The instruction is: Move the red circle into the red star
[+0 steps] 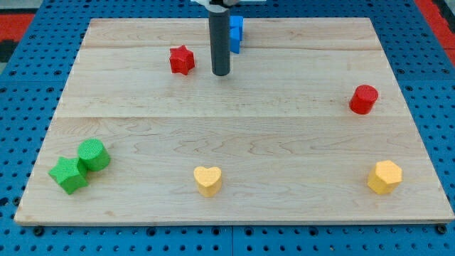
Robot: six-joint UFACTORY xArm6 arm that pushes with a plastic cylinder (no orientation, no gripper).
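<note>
Since the red circle [363,99] sits well apart at the view's right, my tip [221,72], beside the red star [182,60], touches nothing; no gripper exists.

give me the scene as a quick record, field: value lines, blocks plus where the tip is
board: wooden board
red circle: view's right, alone
red star: top left of centre
my tip: just right of the red star, not touching, far left of the red circle
blue block: top edge, partly behind the rod
green blocks: circle and star, touching, bottom left
yellow heart: bottom centre
yellow hexagon: bottom right
</note>
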